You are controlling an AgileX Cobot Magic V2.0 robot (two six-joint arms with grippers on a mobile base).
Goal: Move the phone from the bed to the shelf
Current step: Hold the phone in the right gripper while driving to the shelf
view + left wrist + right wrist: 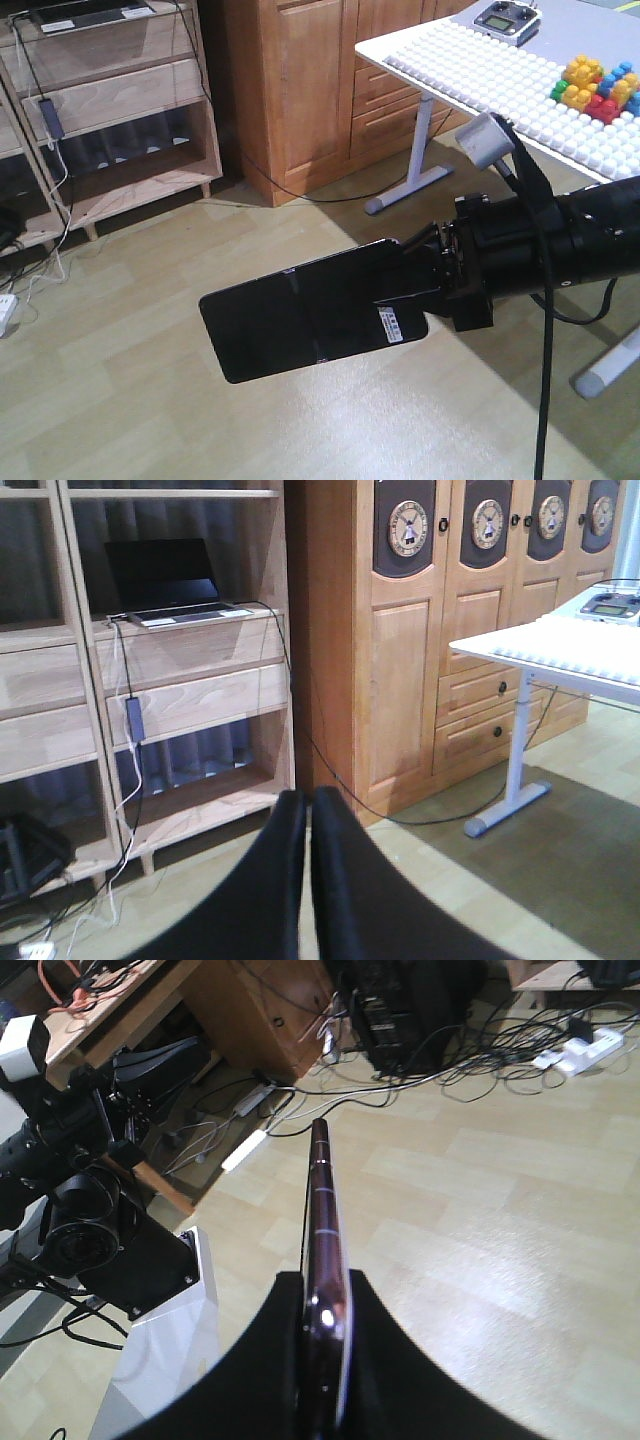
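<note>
Right pincer (325,1295) clamps the phone (300,320) by its sticker end; left pincer (308,810) closed, empty. We should carry it slowly to the shelf (200,645): the long overhang may slip.

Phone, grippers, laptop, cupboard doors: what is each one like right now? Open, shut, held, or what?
phone, held in the air above the floor, clamped at its sticker end.
right gripper, shut on the phone.
left gripper, shut, holding nothing.
laptop, open, screen dark, sitting on the shelf.
cupboard doors, shut.
</note>
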